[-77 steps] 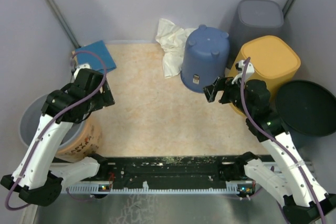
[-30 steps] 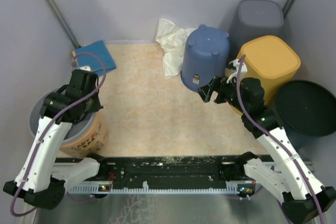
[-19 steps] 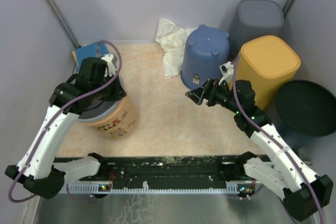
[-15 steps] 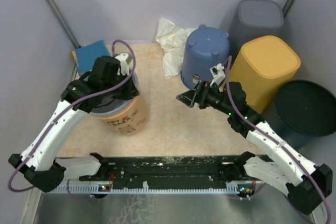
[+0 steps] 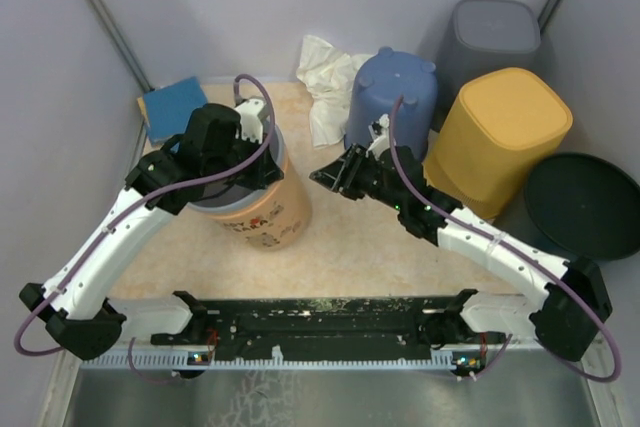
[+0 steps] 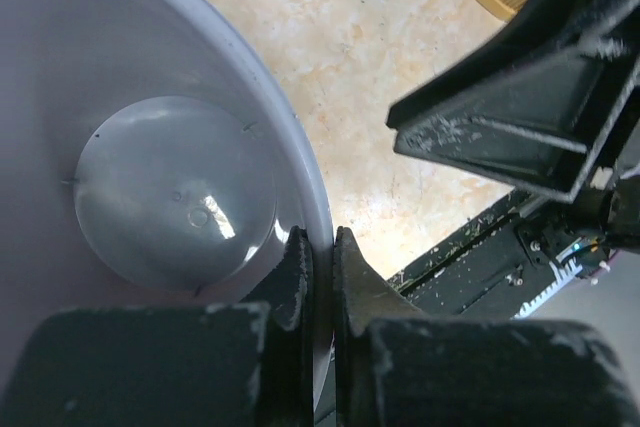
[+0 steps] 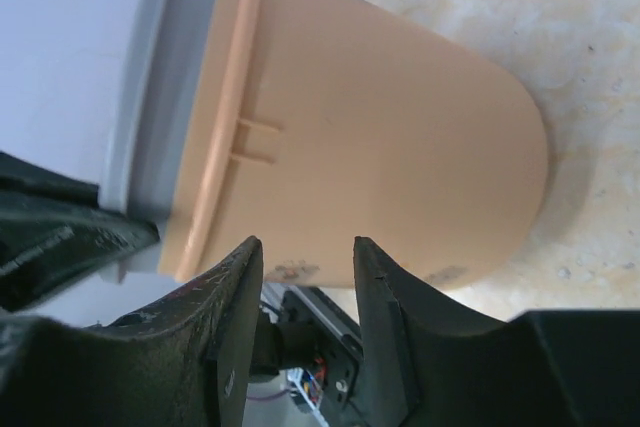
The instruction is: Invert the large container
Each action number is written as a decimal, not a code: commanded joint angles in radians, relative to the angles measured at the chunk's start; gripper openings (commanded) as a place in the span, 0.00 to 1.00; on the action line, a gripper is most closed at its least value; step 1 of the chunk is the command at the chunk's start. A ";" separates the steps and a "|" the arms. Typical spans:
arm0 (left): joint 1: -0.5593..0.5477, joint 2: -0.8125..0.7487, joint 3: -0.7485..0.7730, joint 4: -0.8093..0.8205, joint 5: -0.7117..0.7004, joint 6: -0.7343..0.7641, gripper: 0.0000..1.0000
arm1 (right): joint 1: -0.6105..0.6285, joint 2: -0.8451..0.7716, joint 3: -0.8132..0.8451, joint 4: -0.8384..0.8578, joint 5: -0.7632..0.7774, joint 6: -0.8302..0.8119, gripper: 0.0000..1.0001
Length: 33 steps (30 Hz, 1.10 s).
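Change: the large tan plastic bucket [image 5: 268, 212] with a grey rim was at the left edge a second ago. It now sits over the beige speckled tabletop [image 5: 340, 242], left of centre, mouth up. The left tool [image 6: 318, 267] is pinched tight on the rim, one finger inside the wall and one outside, and the left arm has carried the bucket in by that grip. The bucket leans a little in the top view. Can't tell if the base rests on the tabletop or hangs just above it.

The right tool [image 7: 305, 247] has swung left, away from the upturned blue plastic pail [image 5: 392, 107], and now points at the tan side wall. Its jaws were wide and are now about half apart, with nothing between them. It is near the wall, but no contact shows.

Meaning for the task: the bucket is now in reach of both arms, but it is not flipped and the opening still faces up. The step in hand looks like a two-arm setup, with the right tool coming in to brace or take the wall for the turn.

Risk: a rim-only pinch on a bulky bucket could slip or twist once tipping starts. The yellow square bin [image 5: 505, 137] and the blue pail are well apart from the bucket, so there is space to turn it.
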 commanded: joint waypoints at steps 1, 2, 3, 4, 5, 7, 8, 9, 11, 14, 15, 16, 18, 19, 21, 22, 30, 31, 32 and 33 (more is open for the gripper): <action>-0.010 -0.042 -0.032 0.080 0.116 0.022 0.00 | 0.017 0.059 0.100 0.106 -0.009 0.030 0.43; -0.010 -0.041 -0.035 0.081 0.124 0.023 0.00 | 0.019 0.075 0.108 0.112 -0.020 0.034 0.44; -0.011 -0.039 -0.038 0.082 0.131 0.021 0.00 | 0.020 0.089 0.110 0.130 -0.028 0.041 0.44; -0.011 -0.038 -0.041 0.082 0.135 0.020 0.00 | 0.020 0.104 0.109 0.147 -0.033 0.050 0.44; -0.012 -0.037 -0.043 0.082 0.139 0.021 0.00 | 0.020 0.112 0.109 0.165 -0.043 0.059 0.44; -0.014 -0.039 -0.051 0.085 0.153 0.024 0.00 | 0.020 0.130 0.118 0.189 -0.068 0.064 0.44; -0.014 -0.041 -0.055 0.087 0.157 0.026 0.00 | 0.020 0.138 0.127 0.190 -0.076 0.064 0.44; -0.014 -0.043 -0.058 0.089 0.160 0.028 0.00 | 0.022 0.142 0.135 0.192 -0.082 0.063 0.44; -0.016 -0.042 -0.059 0.088 0.162 0.031 0.00 | 0.025 0.132 0.136 0.210 -0.082 0.062 0.44; -0.016 -0.042 -0.060 0.087 0.163 0.029 0.00 | 0.033 0.106 0.131 0.230 -0.055 0.038 0.46; -0.016 -0.042 -0.061 0.091 0.167 0.028 0.00 | 0.033 0.107 0.144 0.207 -0.048 0.028 0.47; -0.016 -0.042 -0.061 0.093 0.173 0.028 0.00 | 0.033 0.110 0.154 0.186 -0.046 0.019 0.48; -0.016 -0.038 -0.061 0.093 0.176 0.027 0.00 | 0.033 0.122 0.153 0.198 -0.048 0.025 0.48; -0.016 -0.035 -0.056 0.092 0.177 0.026 0.00 | 0.033 0.132 0.148 0.222 -0.056 0.035 0.48; -0.018 -0.030 -0.042 0.091 0.187 0.026 0.00 | 0.033 0.162 0.150 0.261 -0.090 0.049 0.48; -0.021 -0.027 -0.036 0.094 0.191 0.028 0.00 | 0.033 0.178 0.155 0.272 -0.111 0.057 0.48; -0.058 0.012 0.015 0.106 0.203 0.051 0.00 | 0.038 0.220 0.115 0.202 -0.110 0.035 0.48; -0.063 0.017 0.041 0.102 0.196 0.056 0.00 | 0.039 0.214 0.101 0.189 -0.098 0.035 0.47; -0.067 0.020 0.066 0.099 0.188 0.058 0.00 | 0.038 0.206 0.085 0.182 -0.088 0.037 0.47; -0.069 0.021 0.090 0.099 0.180 0.066 0.00 | 0.038 0.199 0.070 0.177 -0.079 0.040 0.47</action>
